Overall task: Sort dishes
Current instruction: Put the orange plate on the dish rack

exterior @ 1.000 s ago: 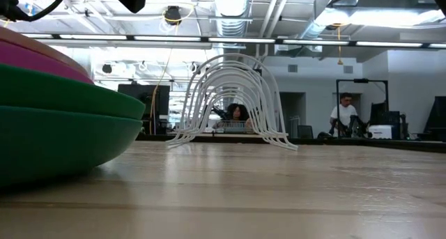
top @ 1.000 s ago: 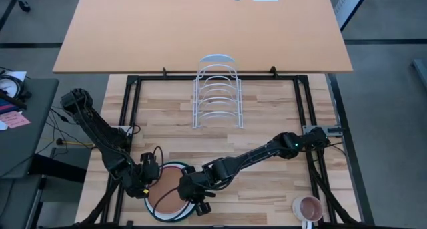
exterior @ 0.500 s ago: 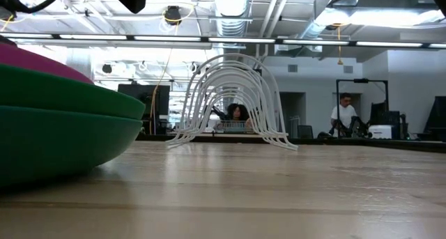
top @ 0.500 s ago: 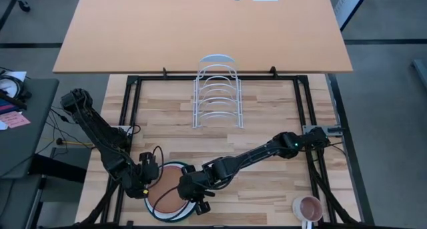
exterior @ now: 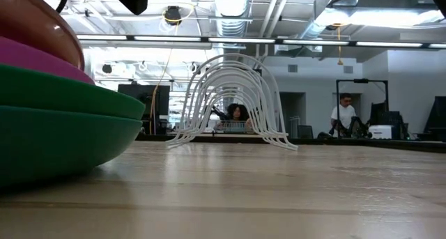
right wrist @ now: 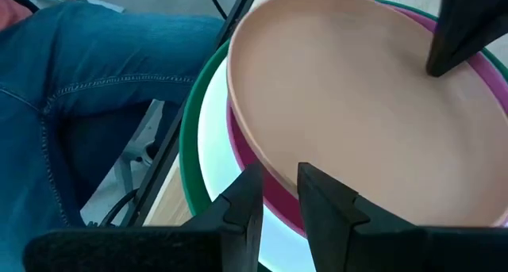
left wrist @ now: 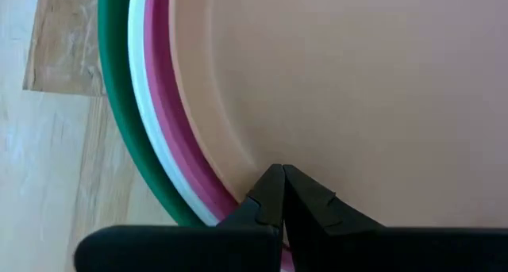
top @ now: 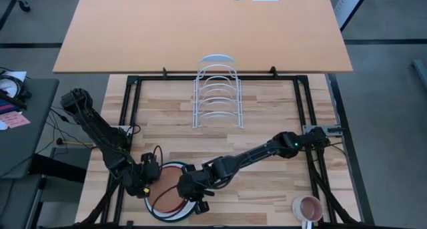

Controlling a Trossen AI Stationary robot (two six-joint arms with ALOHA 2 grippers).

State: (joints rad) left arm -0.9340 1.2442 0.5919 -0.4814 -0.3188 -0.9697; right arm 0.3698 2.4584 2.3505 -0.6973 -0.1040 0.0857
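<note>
Terracotta plate (right wrist: 357, 97) tilted, right end effector (right wrist: 279, 194) straddling rim

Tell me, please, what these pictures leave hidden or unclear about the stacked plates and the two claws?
- White plate: only a rim sliver shows in both wrist views; the pink plate covers the rest.
- Terracotta plate: the right claw straddles its rim, but contact is not visible.
- Low view: the stack is cut off by the frame edge; neither claw shows.
- High view: both arms hide part of the stack.
- Left claw: shut, pressing the terracotta plate.

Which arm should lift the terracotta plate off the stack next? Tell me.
Right. Its gripper has fingers straddling the terracotta plate's raised rim. The left gripper is shut, merely pressing on that plate.
</note>
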